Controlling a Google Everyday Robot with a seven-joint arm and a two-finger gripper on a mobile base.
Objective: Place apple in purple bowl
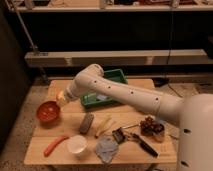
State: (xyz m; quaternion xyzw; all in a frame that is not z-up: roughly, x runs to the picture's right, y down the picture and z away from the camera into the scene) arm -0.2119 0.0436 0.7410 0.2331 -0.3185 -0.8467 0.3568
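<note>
My gripper [63, 98] is at the end of the white arm, which reaches from the right across the wooden table [55, 162] to its left side. It hangs above the table just up and right of the red-orange bowl [48, 111]. It is shut, its small yellowish tip held off the table. The purple bowl is hidden behind the arm.
A green tray [104, 89] stands at the back middle, partly behind the arm. An orange-red stick [55, 145], a white cup [77, 145], a grey-brown block [86, 123], a pale yellow piece [103, 125], a blue-grey cloth [106, 149], a black tool [137, 141] and a brown cluster [151, 125] lie along the front.
</note>
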